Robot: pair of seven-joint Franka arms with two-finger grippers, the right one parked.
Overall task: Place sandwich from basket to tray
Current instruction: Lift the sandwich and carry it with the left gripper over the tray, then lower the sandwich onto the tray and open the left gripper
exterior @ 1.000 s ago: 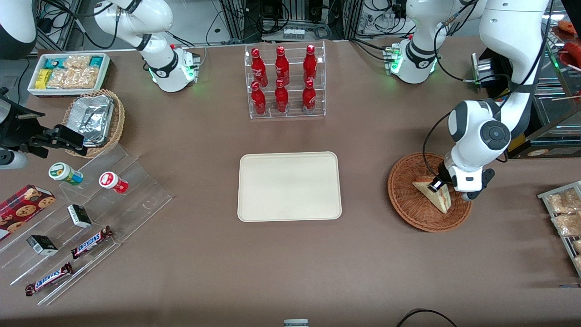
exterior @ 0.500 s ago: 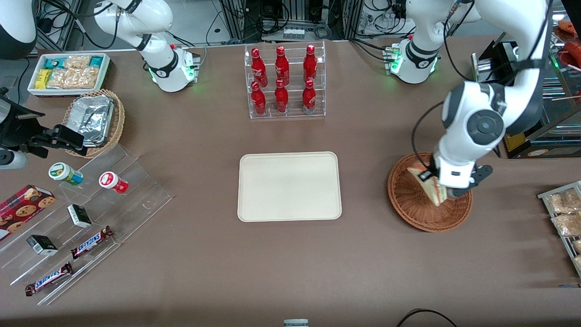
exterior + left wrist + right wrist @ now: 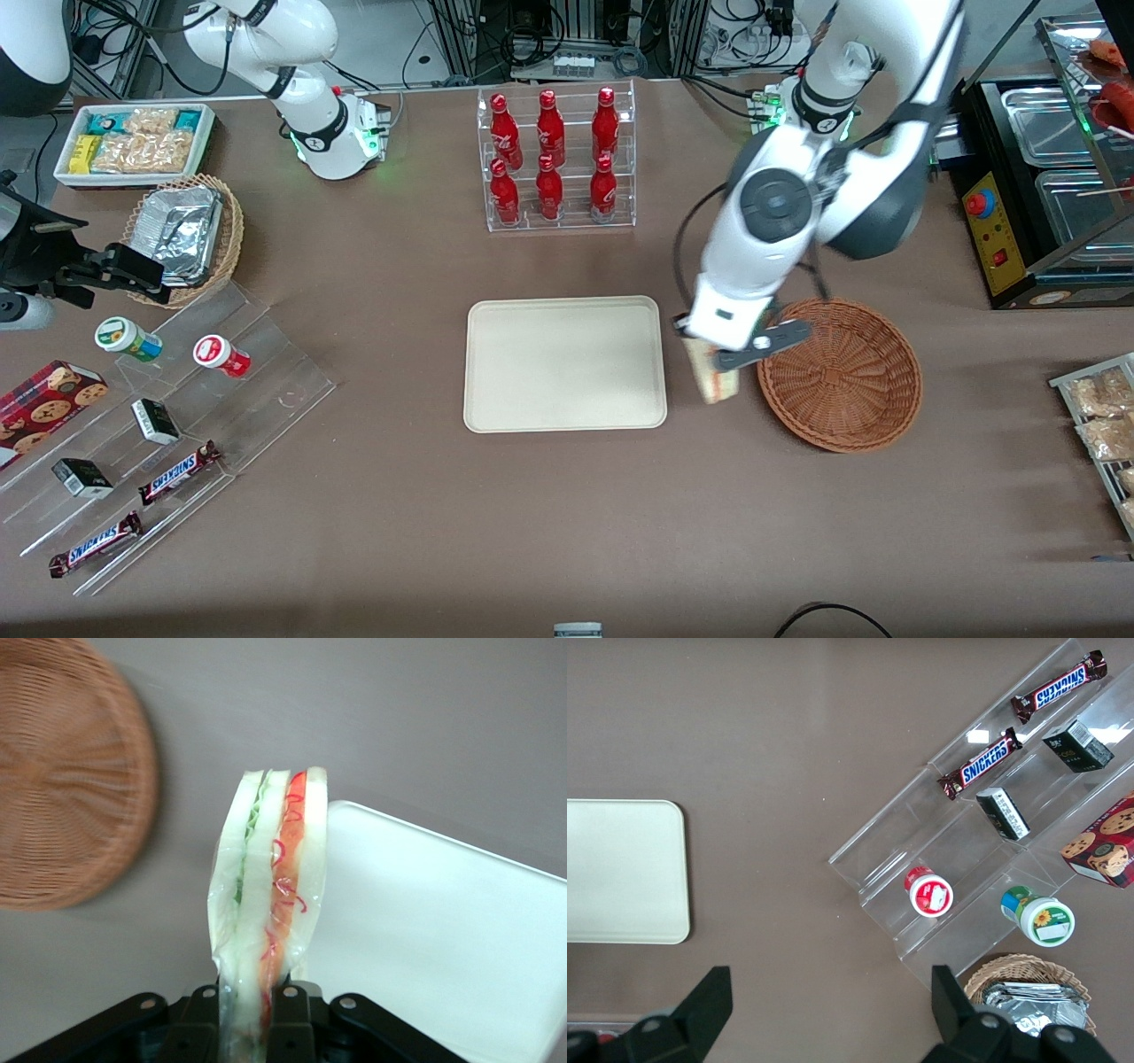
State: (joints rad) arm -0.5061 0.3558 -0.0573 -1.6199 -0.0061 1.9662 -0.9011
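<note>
Gripper (image 3: 709,354) fingers (image 3: 288,1028) clamp the clear-wrapped triangular sandwich (image 3: 270,895), held above the worktop (image 3: 567,514) between the woven wicker basket (image 3: 842,377) and the tray (image 3: 564,363). Tray is smooth, cream, round-cornered.

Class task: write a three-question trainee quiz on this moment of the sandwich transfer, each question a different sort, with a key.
1. True or false: the sandwich lies in the basket.
2. Multiple choice: the gripper is above
A. the tray's middle
B. the table strip between the tray and the basket
C. the bottle rack
3. Fill in: the gripper's fingers are shut on the ____.

Key: 1 false; 2 B; 3 sandwich.
</note>
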